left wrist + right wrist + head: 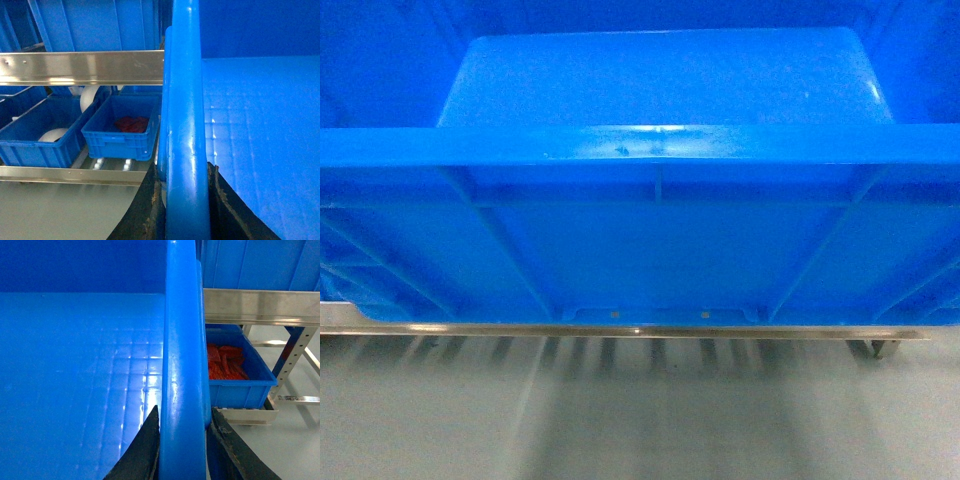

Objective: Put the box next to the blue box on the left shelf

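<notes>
Crate (pixel 660 230) rims clamped by left gripper (pixel 184 200) and right gripper (pixel 182 440), facing shelf rail (pixel 620 330).

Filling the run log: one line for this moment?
left pincer: shut on crate rim | right pincer: shut on crate rim | crate: empty, at steel shelf rail | phase: carrying

My left gripper (pixel 182 200) sits at the six o'clock edge of its wrist view. Its two dark fingers (pixel 145 210) stand one on each side of the box (pixel 260 130) rim, pressed against it — it is clamped tight. My right gripper (pixel 182 445) is the same, low at six o'clock, with a black finger (pixel 142 447) inside the wall and the other outside, squeezing the rim. In the head view I cannot see my arms or grippers — the box fills it from nine to three o'clock.
</notes>
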